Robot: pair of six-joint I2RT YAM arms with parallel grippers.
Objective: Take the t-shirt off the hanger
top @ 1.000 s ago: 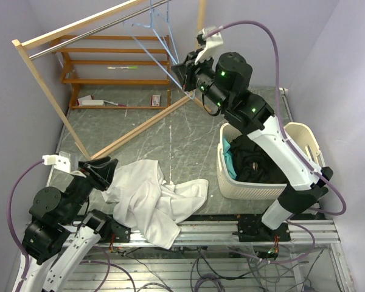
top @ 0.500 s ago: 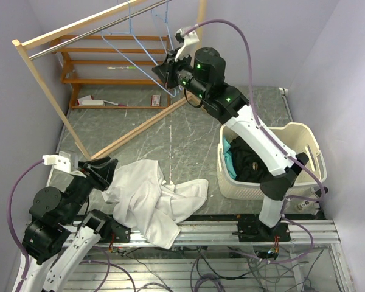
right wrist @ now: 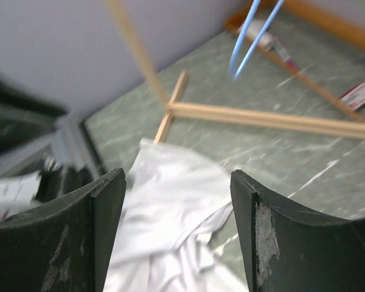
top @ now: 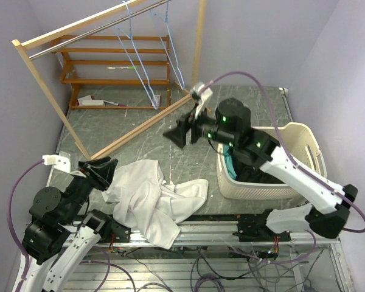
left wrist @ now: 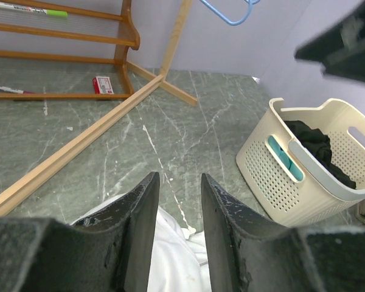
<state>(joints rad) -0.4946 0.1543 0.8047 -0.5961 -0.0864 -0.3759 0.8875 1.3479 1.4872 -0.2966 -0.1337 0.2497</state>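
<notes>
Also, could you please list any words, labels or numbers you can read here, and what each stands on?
No text can be read in any view.
The small red and white box at the foot of the wooden rack is too small and blurred to read.
The marker on the rack shows no legible lettering.

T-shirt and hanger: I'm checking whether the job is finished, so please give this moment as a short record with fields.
t-shirt: white, crumpled on the table beside the left arm, on no hanger
hangers: blue, bare, hanging from the metal rail
left gripper: jaws apart, over the t-shirt's edge
right gripper: jaws wide apart, empty, in the air above the table
basket: dark clothes inside
task: looks done
</notes>
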